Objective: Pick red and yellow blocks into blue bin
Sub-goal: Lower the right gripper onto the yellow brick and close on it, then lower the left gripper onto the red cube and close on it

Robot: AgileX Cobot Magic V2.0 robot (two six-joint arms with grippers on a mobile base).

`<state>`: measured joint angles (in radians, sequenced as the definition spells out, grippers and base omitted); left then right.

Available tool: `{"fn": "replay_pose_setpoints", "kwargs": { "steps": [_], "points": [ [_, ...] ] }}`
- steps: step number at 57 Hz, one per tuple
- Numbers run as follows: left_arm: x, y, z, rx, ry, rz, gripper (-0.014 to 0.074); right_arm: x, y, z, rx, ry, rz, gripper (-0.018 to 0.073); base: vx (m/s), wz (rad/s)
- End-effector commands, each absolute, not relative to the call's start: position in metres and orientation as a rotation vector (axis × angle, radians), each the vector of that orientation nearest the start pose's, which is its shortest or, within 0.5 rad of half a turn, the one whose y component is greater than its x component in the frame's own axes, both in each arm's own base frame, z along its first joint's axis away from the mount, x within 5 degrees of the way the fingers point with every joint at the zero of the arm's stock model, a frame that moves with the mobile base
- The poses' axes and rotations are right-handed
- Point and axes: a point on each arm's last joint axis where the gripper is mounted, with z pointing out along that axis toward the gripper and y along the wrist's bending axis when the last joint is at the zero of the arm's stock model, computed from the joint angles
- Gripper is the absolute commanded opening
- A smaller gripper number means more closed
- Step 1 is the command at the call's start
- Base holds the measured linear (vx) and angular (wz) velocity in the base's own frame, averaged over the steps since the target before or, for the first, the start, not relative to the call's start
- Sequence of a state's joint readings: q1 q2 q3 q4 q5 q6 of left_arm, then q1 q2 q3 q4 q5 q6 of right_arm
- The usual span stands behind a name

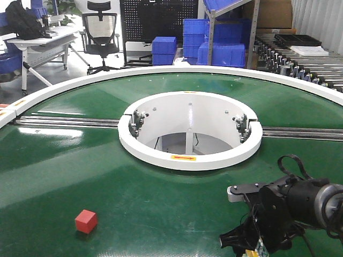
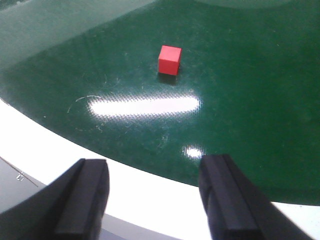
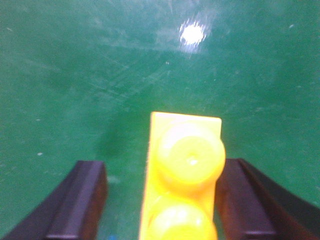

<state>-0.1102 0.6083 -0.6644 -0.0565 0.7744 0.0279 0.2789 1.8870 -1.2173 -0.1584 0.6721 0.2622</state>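
The step in hand is the pick of the glossy yellow studded toy brick (image 3: 185,165), which lies on the round green bench (image 1: 161,214) at its near right. The right gripper (image 3: 161,202) is lowered over it and straddles it. The jaws are partly open and not clamped. In the right wrist view the right finger (image 3: 250,200) sits against the brick's side or just beside it, and the left finger (image 3: 80,200) stands apart with bare green showing between it and the brick. Nothing is lifted yet.

The next move, as I judge it, calls for closing squarely on the brick's long sides. The off-centre fit may nudge the brick sideways as the left finger comes in.

The small matte red cube (image 1: 86,221) sits alone on the bench at the near left, untouched. The left gripper (image 2: 155,200) hovers over the white outer rim (image 2: 45,145) with its jaws wide apart and empty. The cube is well ahead of it on the green.

Blue crates (image 1: 222,53) stand far behind the bench, but I cannot tell whether any of them is the blue bin.
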Motion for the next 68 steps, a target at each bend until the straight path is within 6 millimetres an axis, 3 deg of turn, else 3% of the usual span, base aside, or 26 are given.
{"fn": "replay_pose_setpoints", "kwargs": {
  "steps": [1,20,28,38,53,68],
  "points": [
    [0.112,-0.017,0.335,0.125,2.096,-0.129,0.0501,0.368,0.096,0.199,-0.184,2.696,-0.021,0.0427,0.0,0.0],
    [0.113,-0.017,0.336,0.124,2.091,-0.13,0.0501,0.365,0.094,0.208,-0.194,2.686,-0.027,0.0251,0.0,0.0],
    [0.114,-0.019,0.335,0.135,2.101,-0.137,0.0501,0.35,0.091,0.234,-0.254,2.689,-0.041,0.0244,0.0,0.0],
    [0.126,-0.026,0.326,0.186,2.185,-0.156,0.0503,0.317,0.086,0.276,-0.366,2.669,0.009,0.0244,0.0,0.0],
    [0.175,-0.036,0.326,0.228,2.4,-0.142,0.0506,0.268,0.079,0.309,-0.454,2.556,0.101,0.0244,0.0,0.0],
    [0.251,-0.05,0.325,0.247,2.479,-0.132,0.0597,0.254,0.075,0.324,-0.444,2.501,0.107,0.0244,0.0,0.0]
  ]
}}
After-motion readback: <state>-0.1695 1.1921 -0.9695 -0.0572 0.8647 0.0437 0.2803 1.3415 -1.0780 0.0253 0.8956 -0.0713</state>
